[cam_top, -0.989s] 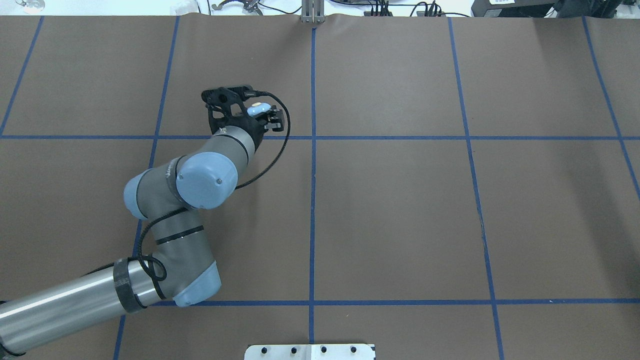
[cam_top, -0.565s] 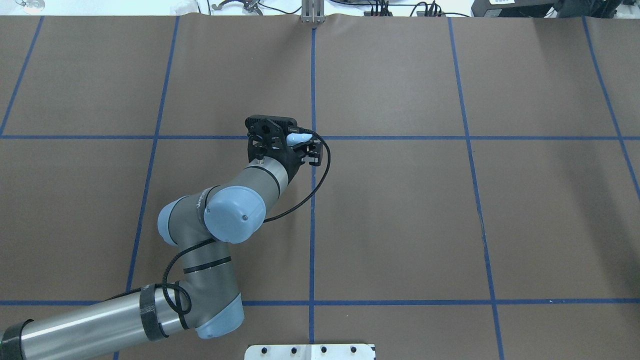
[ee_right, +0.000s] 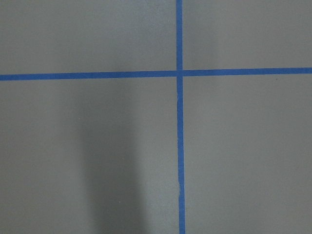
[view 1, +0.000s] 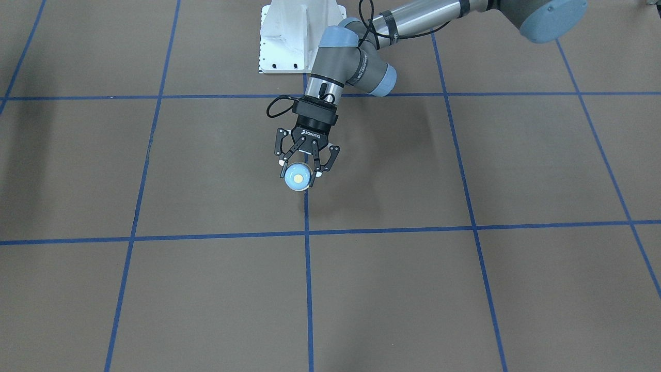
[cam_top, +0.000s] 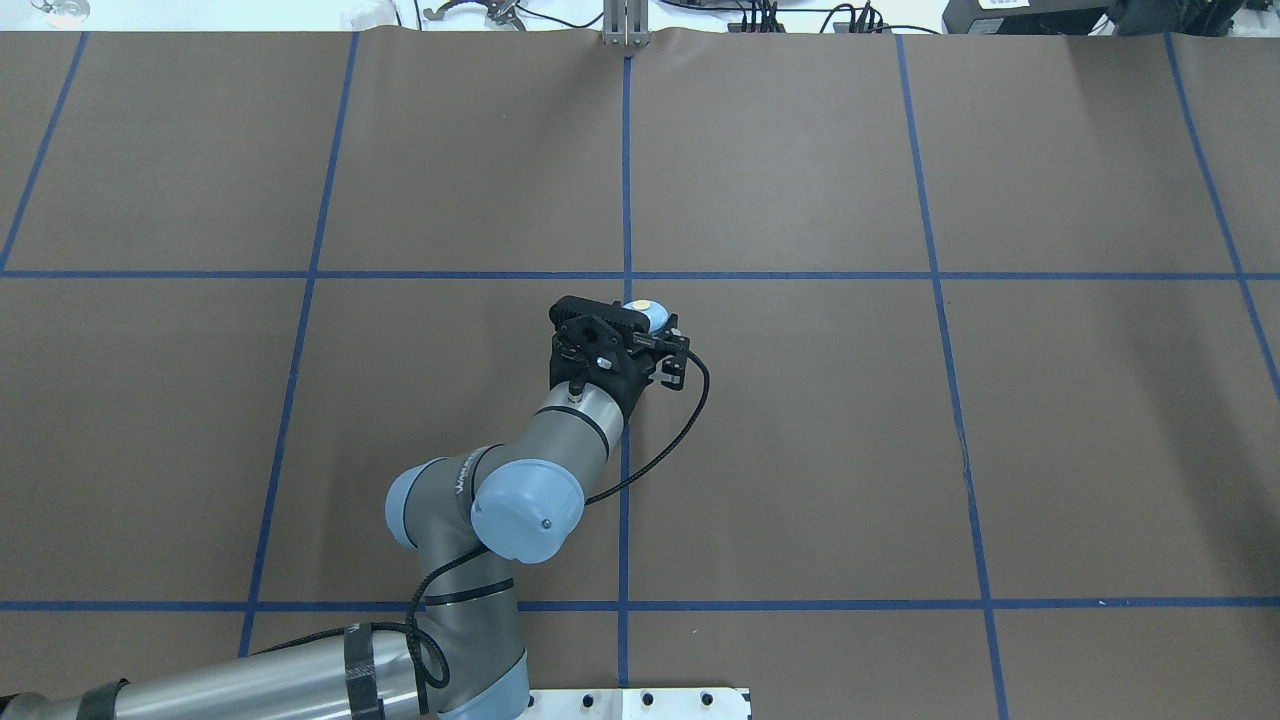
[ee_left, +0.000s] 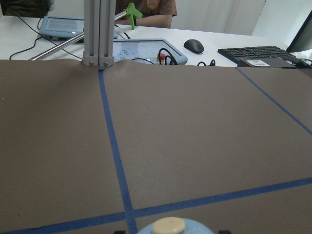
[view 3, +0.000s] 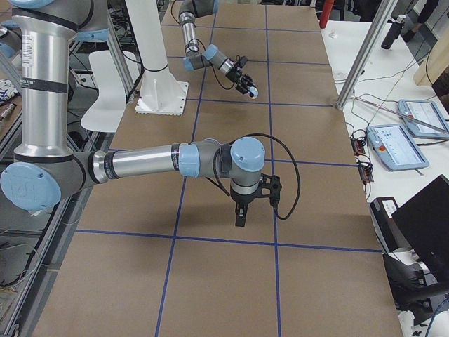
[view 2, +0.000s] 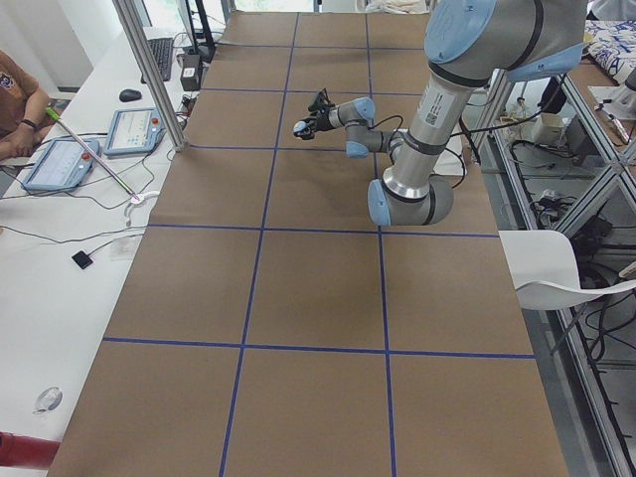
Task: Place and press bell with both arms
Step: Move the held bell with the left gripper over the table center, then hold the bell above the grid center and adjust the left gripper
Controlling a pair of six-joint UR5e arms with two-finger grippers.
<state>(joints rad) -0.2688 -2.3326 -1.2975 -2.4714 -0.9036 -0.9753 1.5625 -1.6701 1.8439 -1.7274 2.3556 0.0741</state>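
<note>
Your left gripper (view 1: 300,169) is closing its two fingers partway, gripping the sides of the bell (view 1: 297,179), whose cream button is facing up. In the overhead view you are seeing the bell just at 5 o'clock of the central tape crossing (cam_top: 625,275) on the brown table (cam_top: 900,450). Your right gripper (view 3: 240,214) is pointing down at the table; it is fully open.

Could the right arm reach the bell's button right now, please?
Probably: the left end effector grips the desk bell by its sides, its button faces up uncovered, and the right end effector hangs unobstructed.
</note>
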